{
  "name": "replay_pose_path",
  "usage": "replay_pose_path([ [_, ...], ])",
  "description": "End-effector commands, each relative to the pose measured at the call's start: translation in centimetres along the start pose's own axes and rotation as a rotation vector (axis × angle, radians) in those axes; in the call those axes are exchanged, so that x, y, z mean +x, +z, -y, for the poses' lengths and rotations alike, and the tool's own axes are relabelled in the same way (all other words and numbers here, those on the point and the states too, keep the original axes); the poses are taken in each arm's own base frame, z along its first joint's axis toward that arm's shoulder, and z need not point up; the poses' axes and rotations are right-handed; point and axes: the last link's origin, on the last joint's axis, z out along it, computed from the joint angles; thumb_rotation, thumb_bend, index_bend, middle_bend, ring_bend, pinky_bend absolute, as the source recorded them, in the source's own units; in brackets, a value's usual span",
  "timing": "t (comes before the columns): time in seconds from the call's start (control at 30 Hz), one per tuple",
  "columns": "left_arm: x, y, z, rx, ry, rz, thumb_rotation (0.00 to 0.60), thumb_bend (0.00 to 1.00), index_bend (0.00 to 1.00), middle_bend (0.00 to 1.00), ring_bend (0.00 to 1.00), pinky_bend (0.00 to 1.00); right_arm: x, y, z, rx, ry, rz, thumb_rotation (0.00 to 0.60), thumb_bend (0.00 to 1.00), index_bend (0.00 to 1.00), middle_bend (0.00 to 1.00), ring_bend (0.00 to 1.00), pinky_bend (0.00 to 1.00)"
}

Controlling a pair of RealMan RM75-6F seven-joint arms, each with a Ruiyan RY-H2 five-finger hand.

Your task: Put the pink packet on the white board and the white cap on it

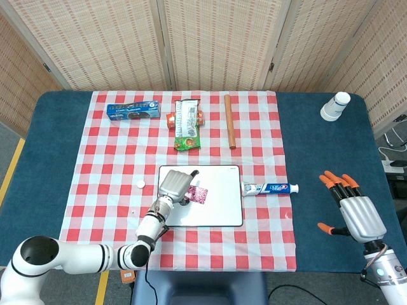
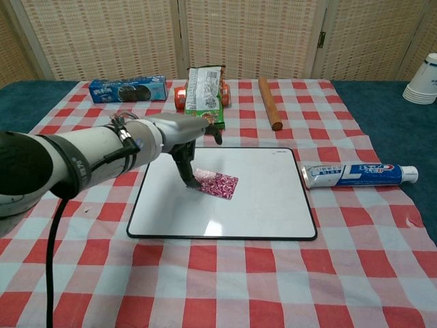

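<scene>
The pink packet (image 1: 198, 194) (image 2: 217, 184) lies flat on the white board (image 1: 219, 210) (image 2: 270, 205), near its middle. My left hand (image 1: 175, 185) (image 2: 186, 145) hovers over the packet's left edge with its fingers spread, and a lower fingertip reaches the packet's corner; whether it touches I cannot tell. The white cap (image 1: 140, 184) sits on the checked cloth just left of the board; in the chest view my left arm hides it. My right hand (image 1: 356, 215) hangs open over the blue table at the far right, holding nothing.
Along the cloth's far edge lie a blue cookie box (image 1: 133, 112) (image 2: 128, 89), a green snack pack (image 1: 186, 124) (image 2: 205, 96) and a wooden rolling pin (image 1: 229, 121) (image 2: 269, 102). A toothpaste tube (image 1: 271, 188) (image 2: 358, 174) lies right of the board. Stacked paper cups (image 1: 335, 106) stand far right.
</scene>
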Motion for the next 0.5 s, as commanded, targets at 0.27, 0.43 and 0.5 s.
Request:
replay_pose_path([
  [0.27,1.4,-2.0,7.7,0.146,0.04,-0.024,0.6,0.24,0.34,1.0,1.0,1.0,0.0,0.0,0.1,0.003,-0.004,-0.002,0.549,0.0,0.0,0.0,0.0,0.08],
  [0.43,0.6,-2.4,10.4,0.194,0.047,-0.013,0.6,0.25,0.39,1.0,1.0,1.0,-0.2,0.0,0.6,0.018,-0.014,0.002,0.547,0.0,0.0,0.0,0.0,0.08],
  [0.5,0.1,-2.4,10.9,0.2,0.049,-0.02,0.6,0.27,0.42,1.0,1.0,1.0,-0.3,0.0,0.7,0.023,-0.019,0.007,0.547,0.0,0.0,0.0,0.0,0.08],
])
